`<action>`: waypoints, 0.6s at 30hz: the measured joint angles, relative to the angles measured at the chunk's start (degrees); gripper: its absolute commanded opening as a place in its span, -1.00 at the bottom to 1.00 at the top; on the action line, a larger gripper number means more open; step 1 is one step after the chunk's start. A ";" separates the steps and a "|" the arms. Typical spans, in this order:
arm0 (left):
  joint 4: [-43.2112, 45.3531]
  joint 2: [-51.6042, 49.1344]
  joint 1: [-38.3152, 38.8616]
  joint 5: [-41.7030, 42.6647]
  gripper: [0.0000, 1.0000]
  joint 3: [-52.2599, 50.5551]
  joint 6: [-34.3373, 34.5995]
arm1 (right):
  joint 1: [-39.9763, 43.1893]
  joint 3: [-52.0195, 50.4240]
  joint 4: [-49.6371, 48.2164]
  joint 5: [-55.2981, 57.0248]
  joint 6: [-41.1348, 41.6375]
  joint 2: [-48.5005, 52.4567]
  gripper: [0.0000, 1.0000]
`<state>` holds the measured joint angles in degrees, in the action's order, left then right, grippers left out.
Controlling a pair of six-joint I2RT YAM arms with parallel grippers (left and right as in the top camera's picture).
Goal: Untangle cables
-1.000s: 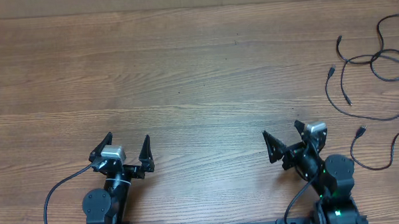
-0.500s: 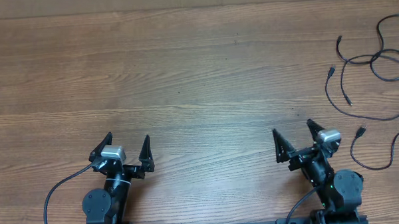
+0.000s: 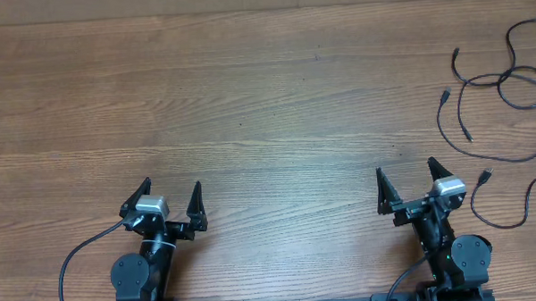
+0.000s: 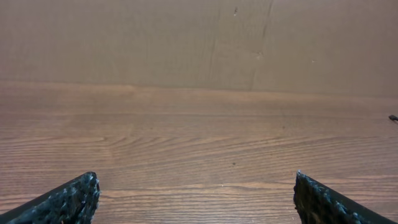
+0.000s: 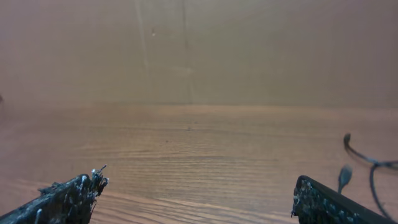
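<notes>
1. Black thin cables (image 3: 502, 75) lie in a loose bunch at the far right of the wood table (image 3: 248, 97). Several cords cross there, and some run out of view at the right.
2. The nearest plug (image 3: 486, 174) sits just right of the right gripper (image 3: 404, 168). The rest of the bunch is farther off.
3. Both grippers are at the near edge with fingers spread wide and nothing in them. The left gripper (image 3: 171, 183) is well apart from the cables.
4. Risk: the cords are much thinner than the fingers and lie flat on the wood. A pinch could scrape the table and miss, or the cord could slip out.
5. Risk: grabbing where cords cross would likely catch two at once. Pulling then would tighten the tangle rather than free it.
6. Risk: a pull toward the right could drag the bunch further out of view and out of reach.
7. Risk: the left arm needs a long reach across to help. With both arms crowded at the right, they could bump each other or snag a cord.
8. Risk: the right wrist view shows only a bit of cord (image 5: 367, 158) at its right side. Aiming from that view alone could easily be off.
</notes>
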<state>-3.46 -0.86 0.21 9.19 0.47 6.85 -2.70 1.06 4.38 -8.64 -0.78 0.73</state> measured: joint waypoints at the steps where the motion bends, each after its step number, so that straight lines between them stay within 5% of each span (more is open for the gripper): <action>1: 0.00 0.00 0.00 0.00 0.99 0.00 0.00 | 0.00 0.00 -0.09 -0.81 -1.31 0.00 1.00; 18: 0.00 0.00 0.00 0.00 0.99 0.00 0.00 | 0.00 0.00 -0.26 -4.22 -7.34 0.00 1.00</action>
<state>-3.46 -0.86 0.21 9.19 0.47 6.85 -2.70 1.06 4.12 -12.86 -8.12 0.73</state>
